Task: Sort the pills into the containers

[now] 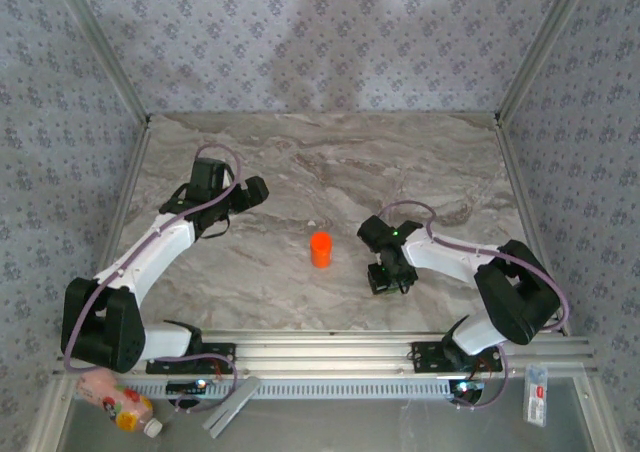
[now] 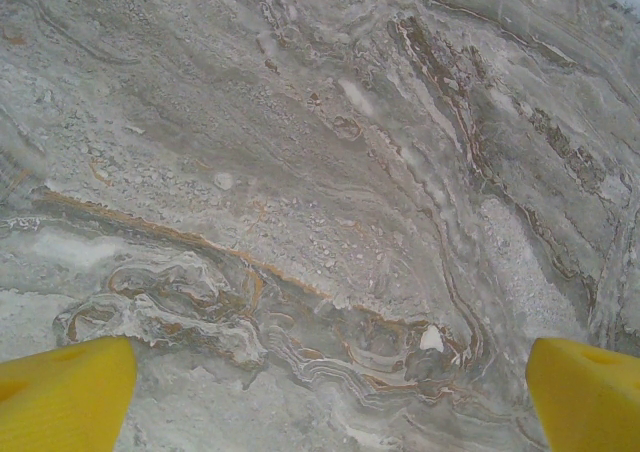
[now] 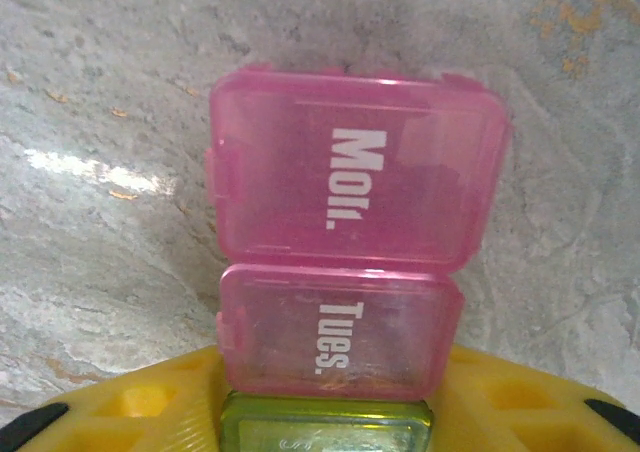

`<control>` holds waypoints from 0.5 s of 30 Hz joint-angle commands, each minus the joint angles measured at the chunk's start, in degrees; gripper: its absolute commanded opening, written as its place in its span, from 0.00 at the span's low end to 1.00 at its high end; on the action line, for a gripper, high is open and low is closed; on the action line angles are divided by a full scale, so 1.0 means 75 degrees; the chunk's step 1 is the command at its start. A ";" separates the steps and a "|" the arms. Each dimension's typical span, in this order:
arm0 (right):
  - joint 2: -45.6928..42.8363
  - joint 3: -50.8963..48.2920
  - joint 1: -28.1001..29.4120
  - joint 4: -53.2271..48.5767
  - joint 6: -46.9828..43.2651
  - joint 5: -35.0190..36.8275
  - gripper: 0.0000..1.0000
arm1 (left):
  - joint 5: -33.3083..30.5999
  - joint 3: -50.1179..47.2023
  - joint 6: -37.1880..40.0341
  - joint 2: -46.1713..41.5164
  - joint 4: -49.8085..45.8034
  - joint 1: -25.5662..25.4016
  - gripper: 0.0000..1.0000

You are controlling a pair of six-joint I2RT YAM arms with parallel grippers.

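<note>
Two arms, one pill case. Right gripper (image 1: pixel 386 275): angled down at the table (image 1: pixel 300 162) just right of the small orange bottle (image 1: pixel 320 249), with the forearm folded back towards its base. Its yellow fingers (image 3: pixel 150 402) are seen closing on the green end of the pill case (image 3: pixel 345 232). The case juts away from the wrist, with two pink sections marked Mon. and Tues. beyond the green one. Whether the case is resting on the marble or raised off it cannot be told. Step in hand, as judged: securing the case for sorting. This is best done with the grip set square on the green section's side walls. Pressure should be held light so that the thin plastic is not bowed, and the long free end should be carried level. Left gripper (image 2: pixel 328 397): stretched over the far left of the table, well apart from bottle and case, fingers spread wide over bare marble, nothing between them.
</note>
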 commanded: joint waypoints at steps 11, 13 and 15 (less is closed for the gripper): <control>-0.1213 0.0551 0.0009 -0.0295 -0.0241 0.0442 0.39 | 0.0226 0.0820 -0.1062 -0.0486 -0.0216 -0.0034 1.00; -0.1323 0.0973 -0.0071 -0.0308 -0.0444 0.0366 0.39 | 0.0294 0.1005 -0.1436 -0.0506 -0.0285 -0.0037 1.00; -0.1330 0.1451 -0.0154 -0.0297 -0.0669 0.0225 0.39 | 0.0548 0.1189 -0.1672 -0.0484 -0.0329 -0.0045 1.00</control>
